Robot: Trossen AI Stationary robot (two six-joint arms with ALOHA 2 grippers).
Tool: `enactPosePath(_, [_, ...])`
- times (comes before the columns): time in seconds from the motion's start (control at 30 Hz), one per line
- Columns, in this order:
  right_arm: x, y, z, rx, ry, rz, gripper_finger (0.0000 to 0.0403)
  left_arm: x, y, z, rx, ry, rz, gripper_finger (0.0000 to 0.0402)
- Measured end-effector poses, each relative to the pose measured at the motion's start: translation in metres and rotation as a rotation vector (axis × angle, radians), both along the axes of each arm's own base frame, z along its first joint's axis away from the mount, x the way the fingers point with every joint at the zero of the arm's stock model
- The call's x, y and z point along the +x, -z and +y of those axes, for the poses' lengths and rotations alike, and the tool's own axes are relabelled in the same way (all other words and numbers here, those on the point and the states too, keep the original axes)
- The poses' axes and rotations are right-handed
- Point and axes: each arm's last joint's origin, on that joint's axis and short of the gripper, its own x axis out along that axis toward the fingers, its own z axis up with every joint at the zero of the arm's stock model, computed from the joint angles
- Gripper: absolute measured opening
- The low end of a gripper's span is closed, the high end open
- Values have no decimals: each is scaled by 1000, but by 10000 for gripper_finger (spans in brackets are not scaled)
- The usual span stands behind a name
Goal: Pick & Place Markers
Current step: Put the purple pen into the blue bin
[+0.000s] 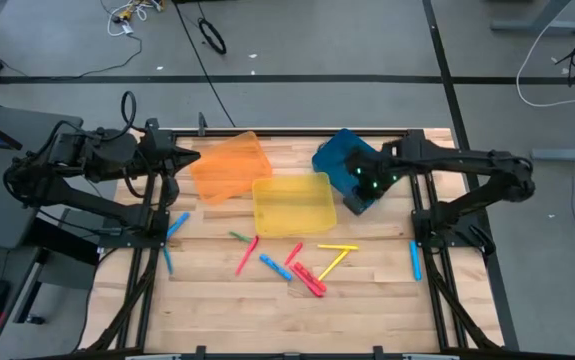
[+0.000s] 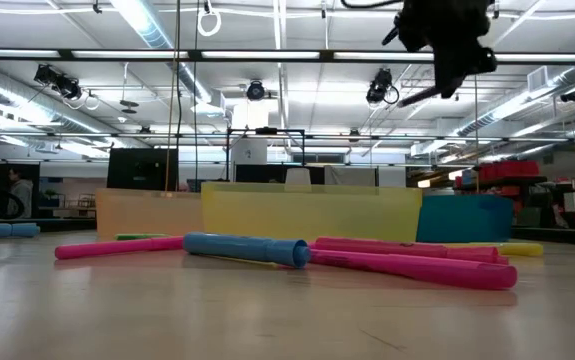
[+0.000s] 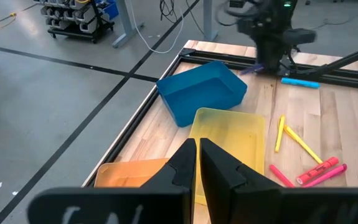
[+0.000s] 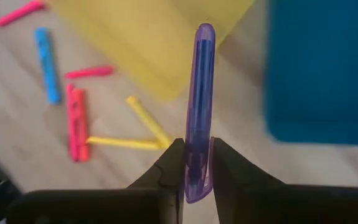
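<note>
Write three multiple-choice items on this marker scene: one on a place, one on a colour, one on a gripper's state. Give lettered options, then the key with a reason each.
1. Where does the yellow tray sit?
A. between the orange tray and the blue tray
B. off the table
C. stacked inside the blue tray

2. What colour is the marker in the right gripper?
A. green
B. purple
C. yellow

3. How does the left gripper stand?
A. wide open
B. clamped on a pink marker
C. shut with nothing between its fingers

Key:
1 A: the high view shows the yellow tray in the middle, orange on one side and blue on the other.
2 B: the right wrist view shows a purple marker upright between the fingers.
3 C: the left wrist view shows its fingers together, holding nothing, above the orange tray.
</note>
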Motion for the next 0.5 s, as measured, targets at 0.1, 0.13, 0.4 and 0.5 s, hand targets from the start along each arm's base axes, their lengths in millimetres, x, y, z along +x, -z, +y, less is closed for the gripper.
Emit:
enactPosePath(0.1, [-2,3,-22,-22,30,13,50,0,0,0,0,0,0,28])
enactPosePath(0.13, [-3,4,-30,-27,38,20,50,0,0,0,0,0,0,28])
enactPosePath(0.4, [-7,24,-86,-50,73,112,50,0,0,0,0,0,0,28])
enactPosePath(0.5, [-5,34,-105,-84,81,156,50,0,0,0,0,0,0,28])
